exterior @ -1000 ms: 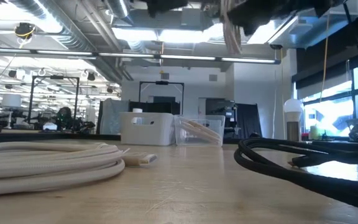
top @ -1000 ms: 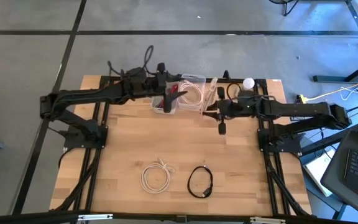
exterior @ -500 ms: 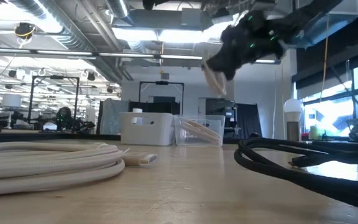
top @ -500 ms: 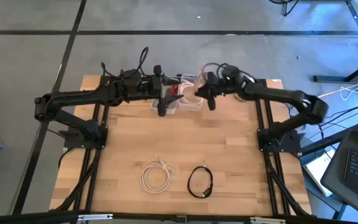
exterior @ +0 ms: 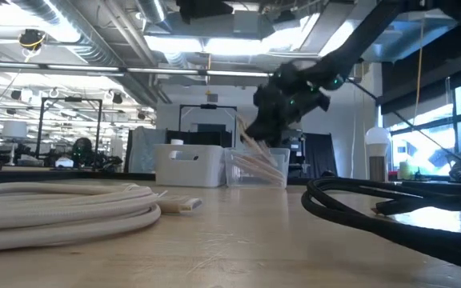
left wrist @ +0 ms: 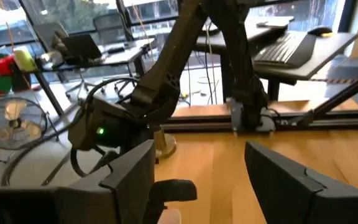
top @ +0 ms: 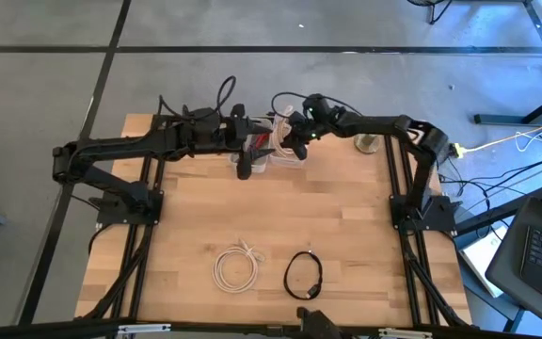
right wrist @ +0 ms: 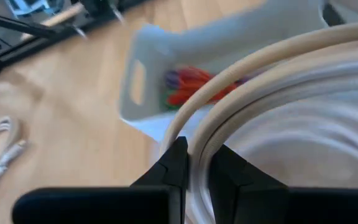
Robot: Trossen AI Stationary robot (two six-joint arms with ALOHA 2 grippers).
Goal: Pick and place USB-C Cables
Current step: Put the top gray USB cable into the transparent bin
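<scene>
My right gripper (top: 291, 147) (right wrist: 197, 167) is over the clear bin (top: 294, 121) at the table's far edge, shut on a cream-white USB-C cable (exterior: 250, 141). More cream-white loops lie in that bin (right wrist: 303, 130). Beside it, the white bin (right wrist: 135, 93) holds red and purple bundles (right wrist: 188, 87). My left gripper (top: 243, 168) (left wrist: 197, 186) hovers open by the white bin's near side. A cream-white coil (top: 236, 266) and a black coil (top: 303, 275) lie flat near the table's near edge. My right gripper pinches the cream-white cable's looped strands (right wrist: 199, 146) between its two fingers, slanting down from the table's right. The loop runs on past the fingers (right wrist: 260, 59). In the low view its lower end (exterior: 256, 156) hangs into the clear bin.
A white ball-topped object (exterior: 377, 152) stands near the table's far right corner. In the low view the cream-white coil (exterior: 62, 204) and black coil (exterior: 398, 208) fill the foreground. Bare wood (top: 346, 217) lies between the bins and the coils.
My right gripper has carried the cream-white cable from right of the bins toward the table's left and far edge, then down over the clear bin. The cable's hanging end now dips into that bin.
</scene>
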